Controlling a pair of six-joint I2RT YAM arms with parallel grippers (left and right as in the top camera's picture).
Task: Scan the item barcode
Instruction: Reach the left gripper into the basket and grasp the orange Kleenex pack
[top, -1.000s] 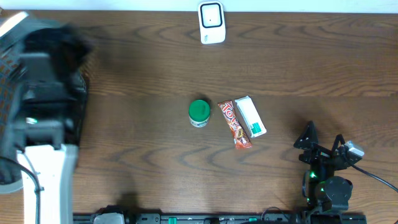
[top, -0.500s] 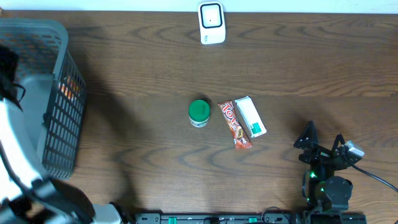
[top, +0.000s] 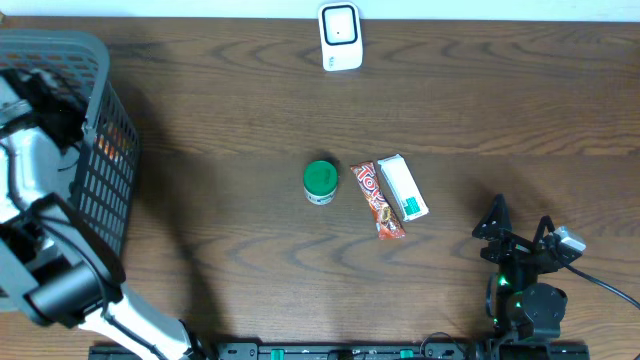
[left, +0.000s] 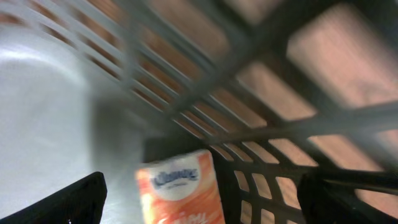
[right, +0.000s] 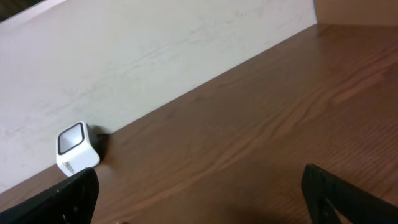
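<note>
The left gripper (left: 205, 208) is down inside the basket (top: 95, 60), far to the left of the scanner (top: 340, 37) and nearer the robot. Its jaws stand wide with nothing between them. An orange tissue pack (left: 180, 190) lies on the basket floor just beneath.

If that pack is the item to scan (the pictures do not settle this), the gripper should drop straight down, close across the pack's narrow sides and keep clear of the mesh wall. It should then lift high enough to pass the rim before it swings right toward the scanner, barcode side turned to the window.

The left arm (top: 30, 170) bends over the rim from the near side, its wrist tipped downward; the wrist view is blurred.

A green-lidded jar (top: 320, 181), a candy bar (top: 377, 198) and a white box (top: 403, 187) lie on the table (top: 500, 100) in a row, below the scanner. The right gripper (top: 520, 228) hangs well above the table, to the right of the scanner, jaws wide and empty, pointing toward it.
</note>
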